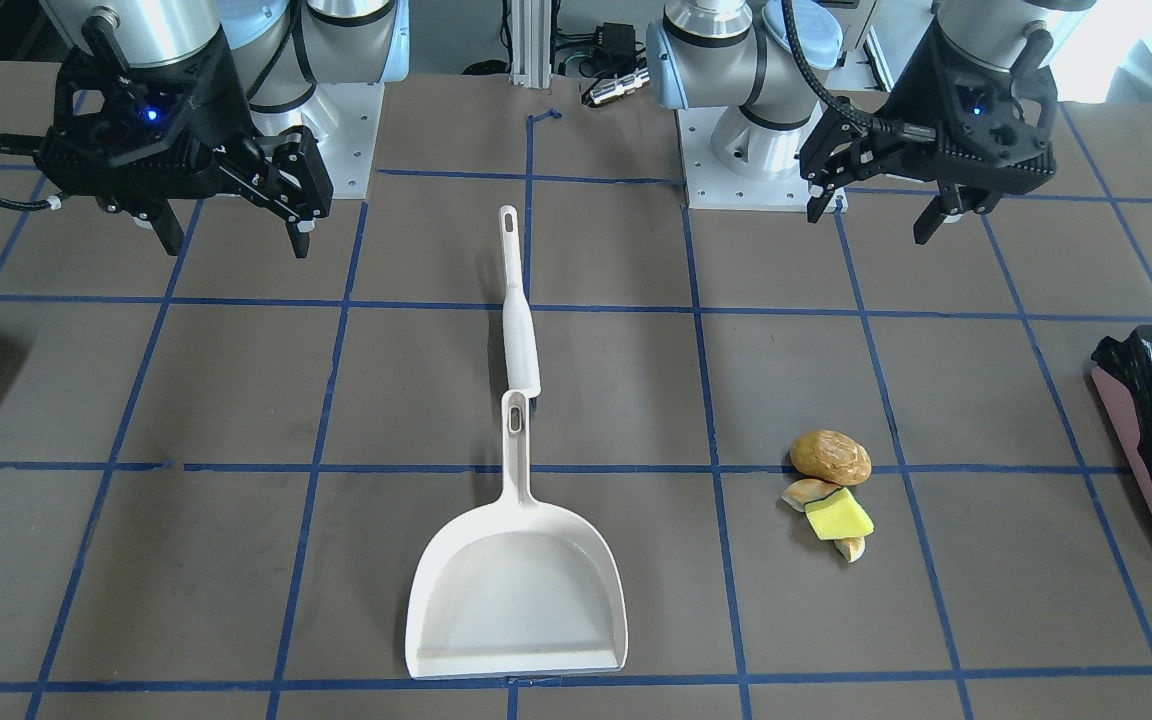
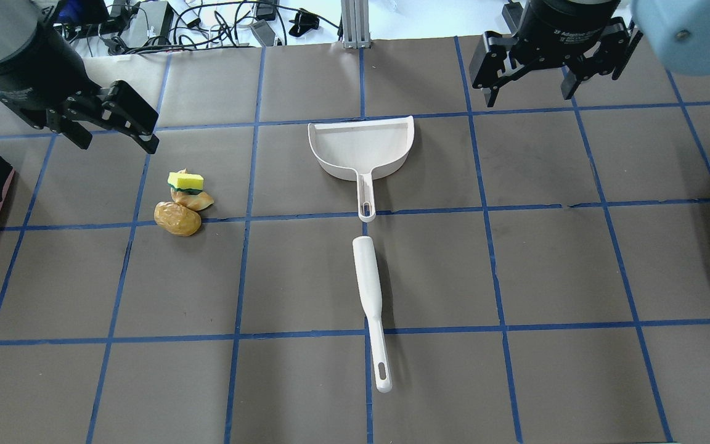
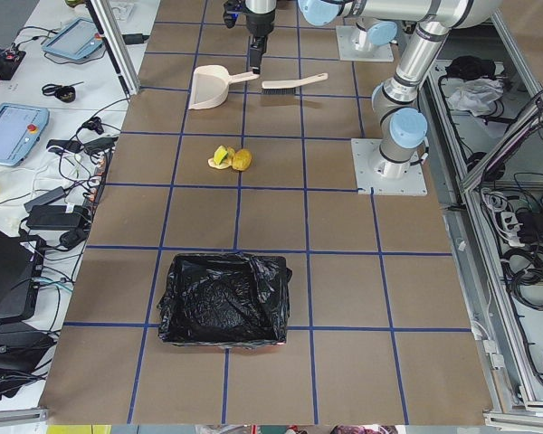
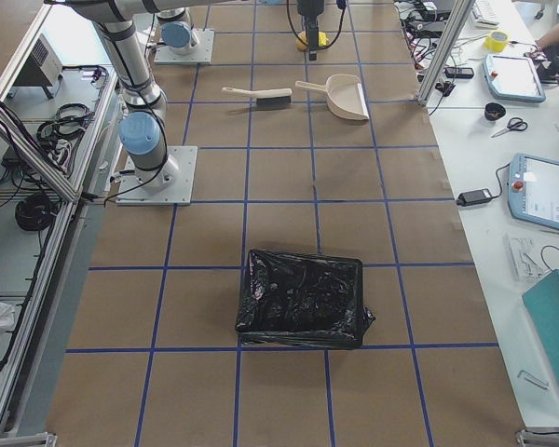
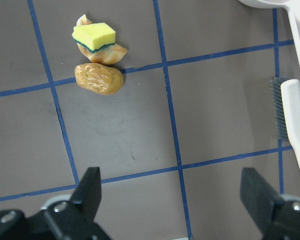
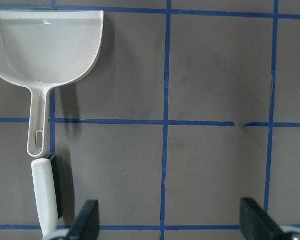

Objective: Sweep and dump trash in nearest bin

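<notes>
Three sorts of litter make up the trash [image 2: 182, 202], and it all lies loose on the table's robot-left half: a glossy brown bread-roll-like lump [image 2: 177, 218], a yellow sponge piece with a green underside [image 2: 185, 180], and pale orange shrimp-like bits [image 2: 195, 199] tucked under and beside the sponge. The pieces touch one another in a tight little heap straddling a blue tape line. Nothing has been swept, so by my reading the job is at its very start.

Just beyond the heap hovers the left gripper [image 2: 114, 143], black fingers spread wide and empty, well above the mat. Its wrist camera sees the trash in the upper left of its view.

Moving toward the centre, the smooth white plastic dustpan [image 2: 361, 148] lies flat with its mouth facing away from the robot. The white-handled brush with dark bristles [image 2: 369, 290] lies head-to-handle with it, close, perhaps just touching. Neither tool is held. Over on the far side hangs the right gripper [image 2: 530, 97], likewise released, nothing between its fingers.

Out at the robot's left end sits the pink-sided bin lined with crinkly glossy black plastic [image 1: 1143, 480], the nearer one to the heap. Another black-bagged container [image 4: 261, 270] stands at the opposite end, well apart from the trash. Everything rests on the matte brown table gridded with blue tape [image 2: 306, 277].

What's left, as I judge it: take up brush and pan, sweep the heap in, carry, tip into that left-end bin.
</notes>
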Controlling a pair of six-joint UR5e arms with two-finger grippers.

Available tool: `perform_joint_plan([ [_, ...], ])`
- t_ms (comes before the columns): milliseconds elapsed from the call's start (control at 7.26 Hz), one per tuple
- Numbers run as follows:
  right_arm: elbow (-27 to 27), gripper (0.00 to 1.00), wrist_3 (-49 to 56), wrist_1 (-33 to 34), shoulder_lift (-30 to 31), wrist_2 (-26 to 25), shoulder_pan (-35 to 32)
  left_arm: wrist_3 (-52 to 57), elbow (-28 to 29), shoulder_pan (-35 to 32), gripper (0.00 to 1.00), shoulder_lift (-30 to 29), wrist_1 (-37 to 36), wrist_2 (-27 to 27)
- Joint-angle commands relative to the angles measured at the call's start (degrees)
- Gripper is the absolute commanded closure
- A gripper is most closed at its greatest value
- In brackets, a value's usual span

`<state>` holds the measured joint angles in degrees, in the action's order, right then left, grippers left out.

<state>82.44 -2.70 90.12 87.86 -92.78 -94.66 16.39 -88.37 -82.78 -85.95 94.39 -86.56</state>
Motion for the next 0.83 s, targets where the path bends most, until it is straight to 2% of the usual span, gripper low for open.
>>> perform_joint_plan([
  [0,0.09,0.0,0.24,-0.12,0.03,-0.04,0.0,-0.31,-0.39,-0.01,0.0,-0.27,-0.17,-2.1],
  [688,0.27,0.0,0.33,-0.39,-0.06,-0.12,0.0,-0.39,-0.4,-0.01,0.0,-0.36,-0.35,-2.82],
])
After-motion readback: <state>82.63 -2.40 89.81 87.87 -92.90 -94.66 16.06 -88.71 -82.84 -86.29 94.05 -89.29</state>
